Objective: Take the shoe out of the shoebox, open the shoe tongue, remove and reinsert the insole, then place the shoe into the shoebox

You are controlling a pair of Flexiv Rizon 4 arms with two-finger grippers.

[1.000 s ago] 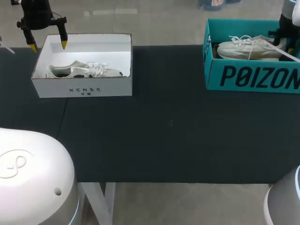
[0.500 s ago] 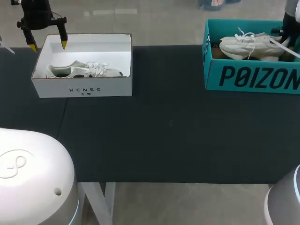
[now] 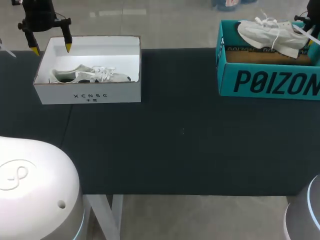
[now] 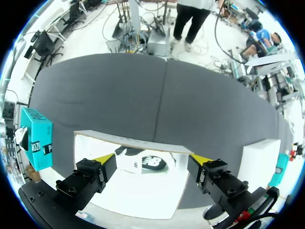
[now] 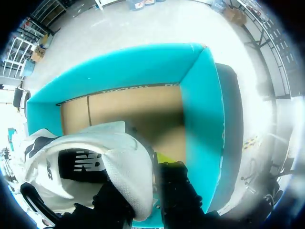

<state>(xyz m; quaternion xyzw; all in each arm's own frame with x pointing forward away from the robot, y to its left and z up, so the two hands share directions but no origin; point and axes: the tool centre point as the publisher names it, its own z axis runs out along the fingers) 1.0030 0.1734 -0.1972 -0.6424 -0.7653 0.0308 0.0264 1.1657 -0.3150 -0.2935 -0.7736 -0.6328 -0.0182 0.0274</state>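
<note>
Teal shoebox point(image 3: 270, 82) stands on the dark counter point(image 3: 180, 130) right beneath the right hand point(image 5: 155, 164), its brown cardboard floor showing. That hand is clamped on the heel end of the white shoe point(image 3: 272, 35), which hangs tilted over the open box, toe pointing away from the hand and laces dangling. Well apart, the left hand point(image 3: 51, 48) hovers with its fingers spread wide above a white box point(image 3: 90, 95). A second shoe point(image 3: 90, 75) lies inside, below the yellow tips.
</note>
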